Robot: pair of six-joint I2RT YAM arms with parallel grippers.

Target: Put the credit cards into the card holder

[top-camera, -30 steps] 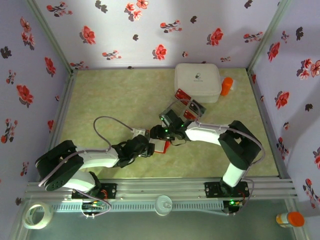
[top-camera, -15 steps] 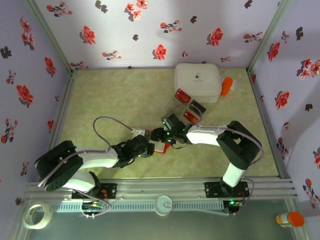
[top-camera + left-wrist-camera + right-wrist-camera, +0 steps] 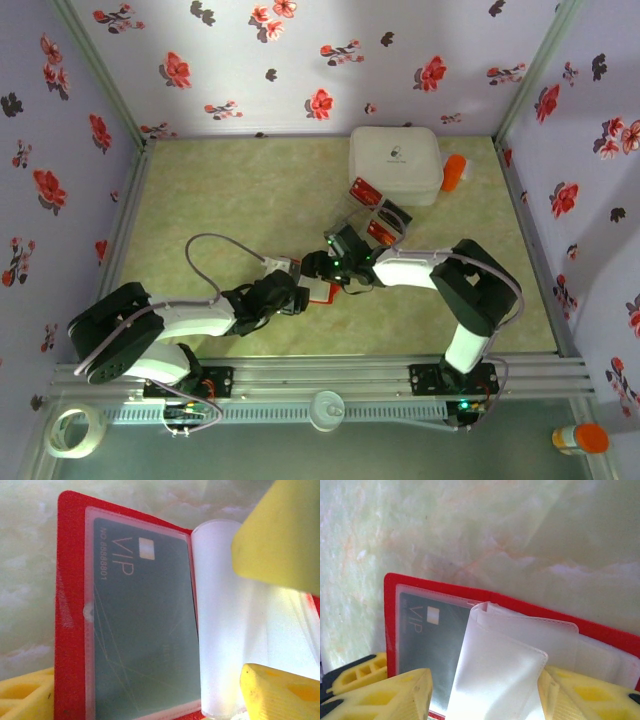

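The card holder lies open on the table, near its front, where the two arms meet. The left fingers stand wide apart. One is at the left red edge of the holder and the other is over the white pocket leaves, so the holder lies under and between them, not clamped by its edges. A grey card with the letters VIP sits inside the clear pocket of the left page.

In the right wrist view, the right fingers stand one on each side of the pocket leaves, which rise up from the holder. The leaves reach almost from one finger to the other. I cannot tell if the fingers press them or only stand beside them.

The right page is hidden under the leaves and fingers, so I cannot tell what it holds. The near edge of the holder is cut off in both wrist views. In the left wrist view, one more yellow finger is blurred at the upper right. From above, the fingers cover most of the holder. Other cards, red and dark, lie further back, just beside a white box, and what they rest in is hard to make out.
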